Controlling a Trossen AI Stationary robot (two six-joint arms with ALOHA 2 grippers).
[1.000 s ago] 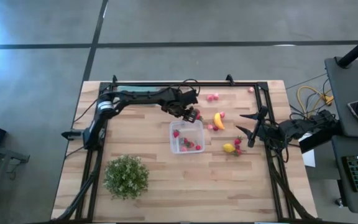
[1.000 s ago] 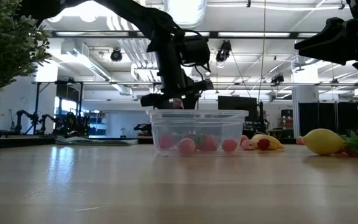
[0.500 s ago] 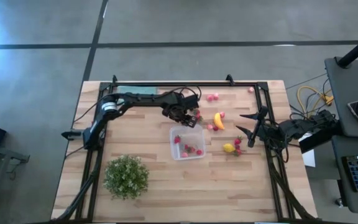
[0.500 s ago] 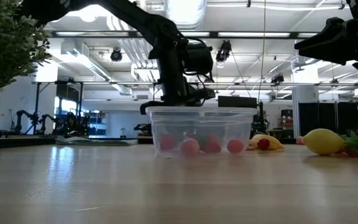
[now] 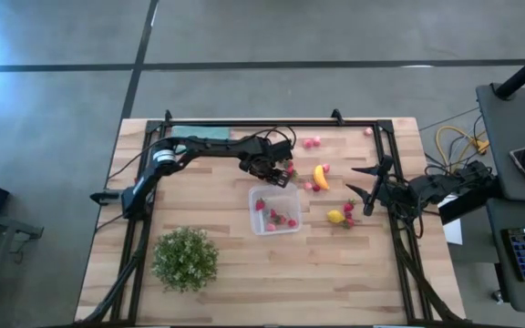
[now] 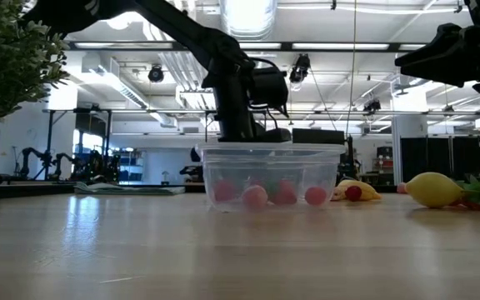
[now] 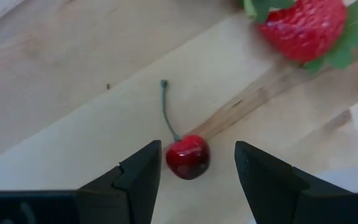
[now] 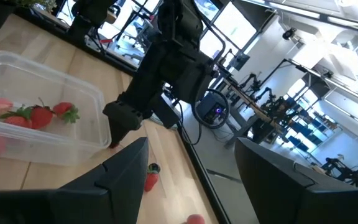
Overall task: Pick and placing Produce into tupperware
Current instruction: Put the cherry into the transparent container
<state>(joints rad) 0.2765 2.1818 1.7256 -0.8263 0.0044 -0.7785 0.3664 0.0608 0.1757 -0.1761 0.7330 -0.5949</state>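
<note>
One clear tupperware holds about four strawberries near the middle of the pale wooden bench. One banana and one lemon lie toward its right edge, one green plant near the front left corner. A workshop room lies behind. The left gripper, fingers apart, straddles one cherry just behind the tupperware without touching it. The right gripper hangs open, empty, beside the lemon.

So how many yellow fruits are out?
2: the banana right of the tupperware's far corner; the lemon right of its near corner. None seem hidden.
</note>
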